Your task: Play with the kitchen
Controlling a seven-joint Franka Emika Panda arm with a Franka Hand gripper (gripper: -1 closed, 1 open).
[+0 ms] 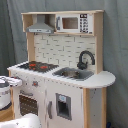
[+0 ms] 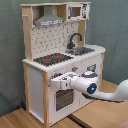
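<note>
The kitchen (image 1: 60, 70) (image 2: 60, 60) is a tall white and light-wood toy, seen in both exterior views. It has a black-red hob (image 1: 37, 65) (image 2: 51, 59), a black faucet (image 1: 85, 59) (image 2: 75, 39) over a sink (image 1: 74, 73) (image 2: 82, 50), a grey hood (image 1: 41, 26) and a small microwave (image 1: 75, 23) (image 2: 76, 11). In the second exterior view my white arm (image 2: 95, 89) reaches in from the lower right. My gripper (image 2: 58, 80) sits against the kitchen's front, at the top of the windowed oven door (image 2: 62, 99), just under the knobs (image 2: 74, 69).
A grey curtain (image 1: 12, 35) hangs behind the kitchen. The kitchen stands on a wooden tabletop (image 2: 20, 120). In the first exterior view, white arm parts show at the left edge (image 1: 4, 92) and at the bottom (image 1: 22, 121), close to the oven door (image 1: 29, 102).
</note>
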